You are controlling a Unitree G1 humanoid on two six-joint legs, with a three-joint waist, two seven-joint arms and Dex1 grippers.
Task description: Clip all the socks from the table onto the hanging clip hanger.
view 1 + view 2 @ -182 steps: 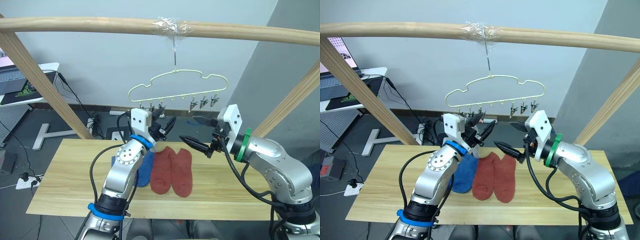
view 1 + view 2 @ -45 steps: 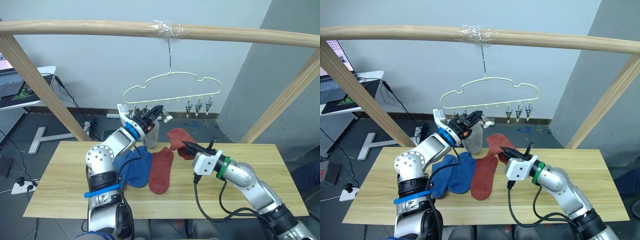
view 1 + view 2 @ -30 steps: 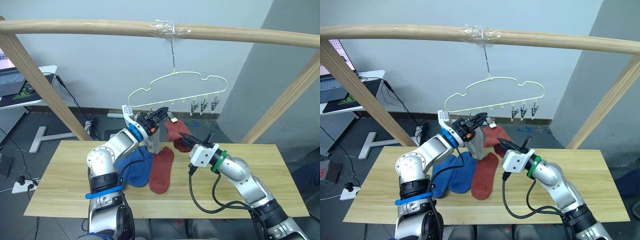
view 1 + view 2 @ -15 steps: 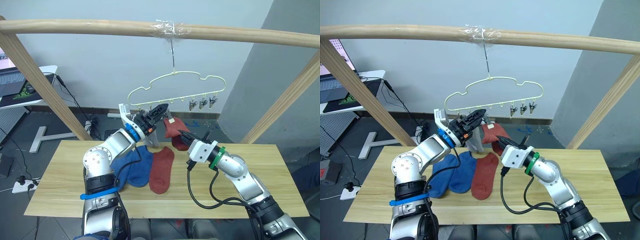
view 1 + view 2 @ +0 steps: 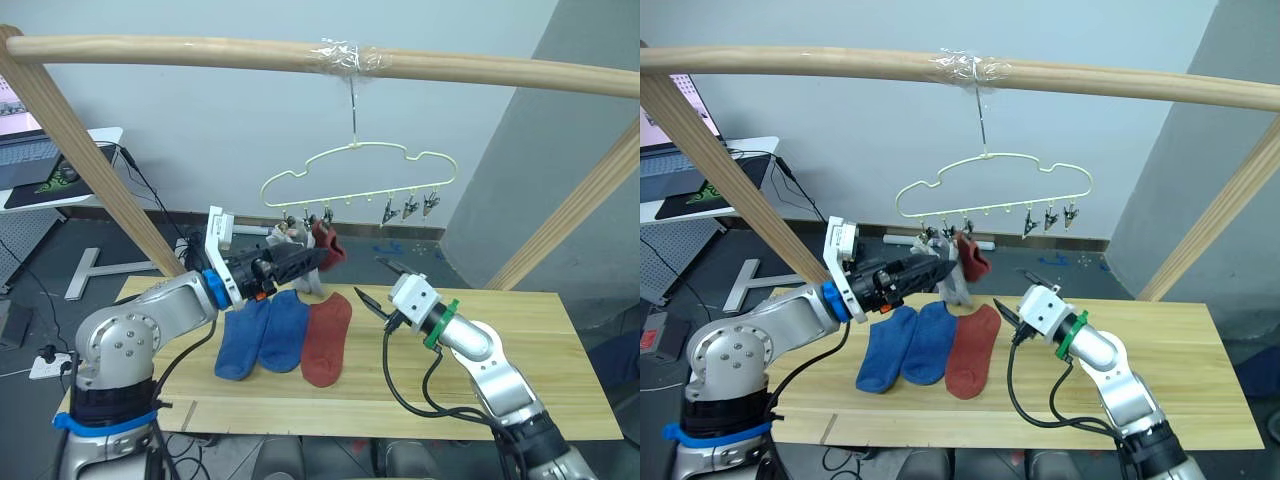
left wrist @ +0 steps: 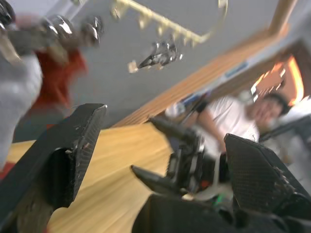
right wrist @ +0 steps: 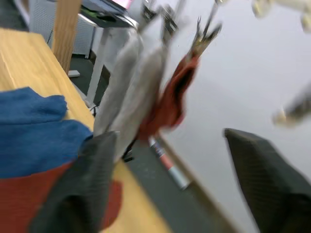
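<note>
We see clip hanger [image 5: 357,171] hooked on wooden bar [image 5: 300,55] above desk [image 5: 520,380]. Grey socks [image 5: 954,275] and one rust-red sock [image 5: 329,246] hang from its left clips. Below hanger, on desk: two blue socks [image 5: 260,333], second rust-red sock [image 5: 326,338] beside them. Left gripper [image 5: 318,257] just in front of hanging socks, spread wide, empty. Right gripper [image 5: 378,284] right of hanging socks, above desk, open, empty.

Three bare clips [image 5: 408,209] rightward
</note>
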